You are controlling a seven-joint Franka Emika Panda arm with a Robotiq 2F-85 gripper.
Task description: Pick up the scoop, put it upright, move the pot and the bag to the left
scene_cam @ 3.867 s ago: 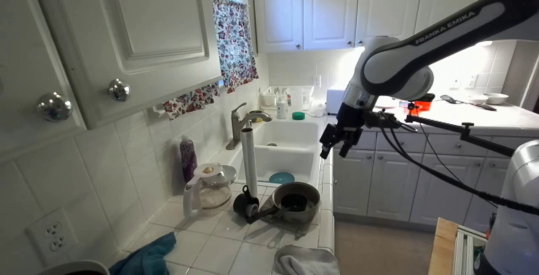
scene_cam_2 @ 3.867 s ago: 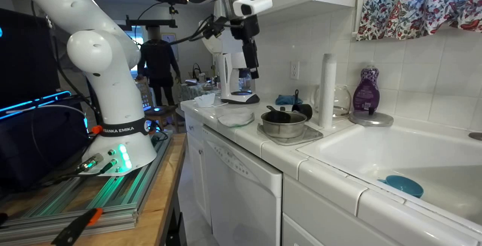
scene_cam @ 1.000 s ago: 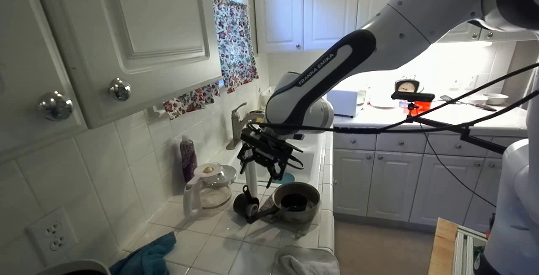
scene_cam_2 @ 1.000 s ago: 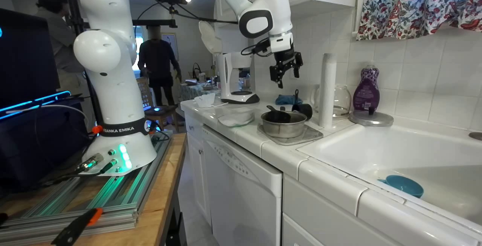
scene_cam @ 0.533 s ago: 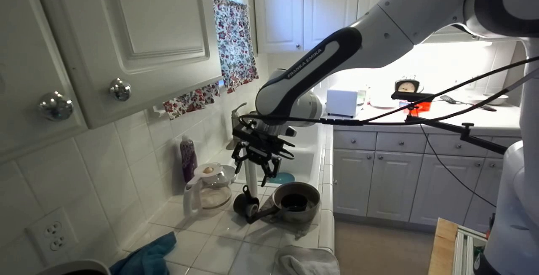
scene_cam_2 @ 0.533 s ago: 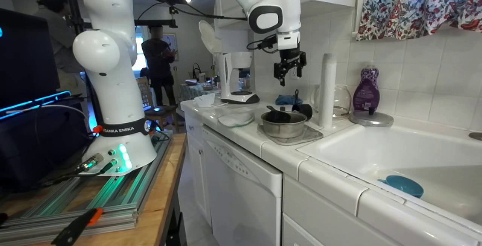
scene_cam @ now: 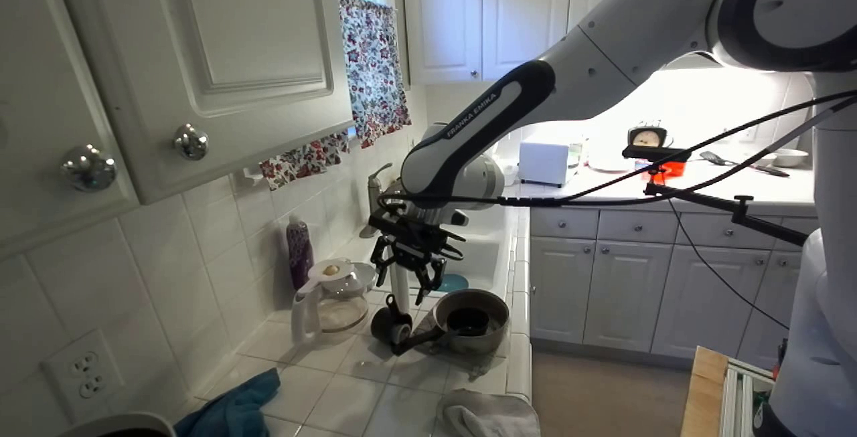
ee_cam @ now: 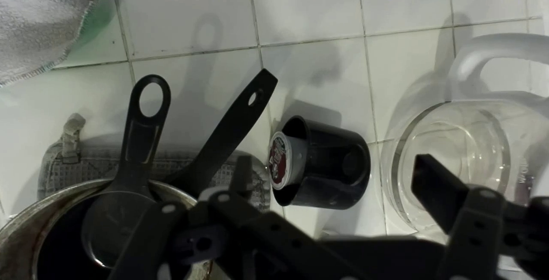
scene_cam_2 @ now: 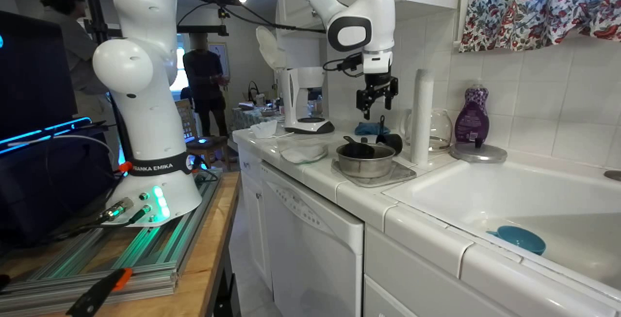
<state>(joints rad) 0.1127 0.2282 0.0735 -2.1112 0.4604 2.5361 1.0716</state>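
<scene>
Lying on its side on the white tiles is the scoop [ee_cam: 332,164], a black cup with a red-topped pod in its mouth; its handle points up in both exterior views. Above it hangs my gripper [scene_cam: 400,291], pointing down and open, one finger [ee_cam: 439,190] to each side of the scoop in the wrist view, touching nothing. The pot [scene_cam_2: 366,167] stands beside the scoop on a grey quilted pad [ee_cam: 103,164]. A black long-handled cup [scene_cam_2: 358,150] sits inside it. The pot handle [ee_cam: 227,130] reaches toward the scoop. I cannot tell which thing is the bag.
A glass carafe [scene_cam: 341,306] and a white upright tube [scene_cam_2: 421,118] stand close to the scoop. Further along are a purple bottle [scene_cam_2: 473,113], a pot lid [scene_cam_2: 478,153] and the sink with a blue cup [scene_cam_2: 519,238]. A grey cloth [scene_cam: 487,417] lies near the counter edge.
My arm has swung in from the floor side to over the counter by the pot. In the last second the gripper has moved toward the tiled wall and sunk slightly. The counter things have not moved.
</scene>
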